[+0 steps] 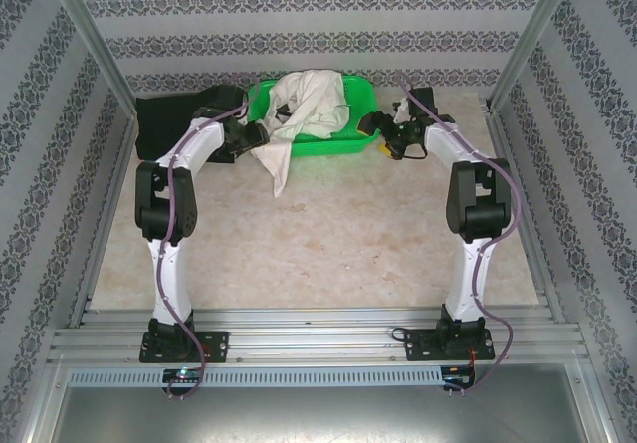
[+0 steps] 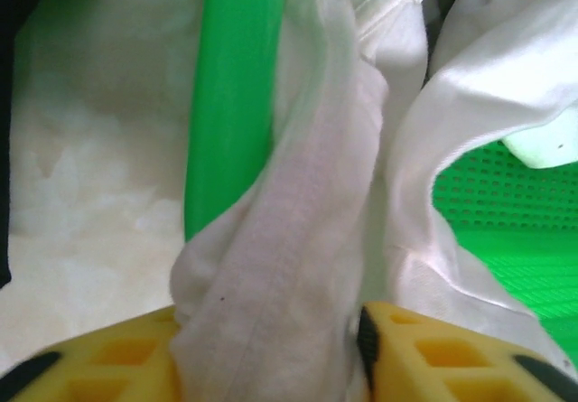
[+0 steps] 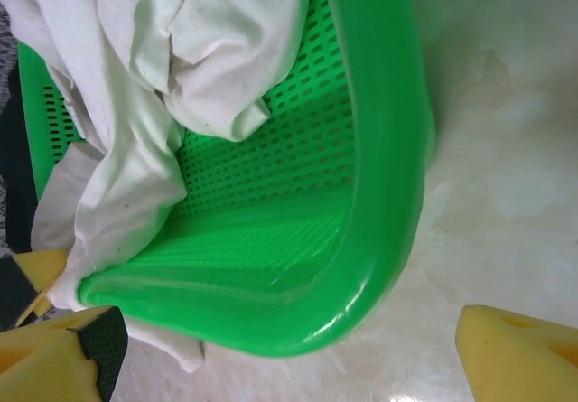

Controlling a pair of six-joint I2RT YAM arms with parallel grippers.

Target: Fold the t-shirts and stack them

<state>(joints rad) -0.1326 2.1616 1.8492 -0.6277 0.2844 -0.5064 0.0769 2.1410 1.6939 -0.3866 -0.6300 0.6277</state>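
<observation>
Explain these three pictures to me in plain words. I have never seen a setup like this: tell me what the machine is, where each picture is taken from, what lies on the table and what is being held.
These are two robot arms bolted at the near edge of a table. The overhead picture looks down from behind them. The other two come from cameras on each wrist, so the yellow pads at the bottom are that arm's own fingers.

On the table sits a green mesh basket with a cream t-shirt spilling over its front rim. A black t-shirt lies at the far left.

The left end effector has a fold of the cream shirt between its fingers and appears to be gripping it. The right end effector is open, straddling the basket's corner, and holds nothing.
</observation>
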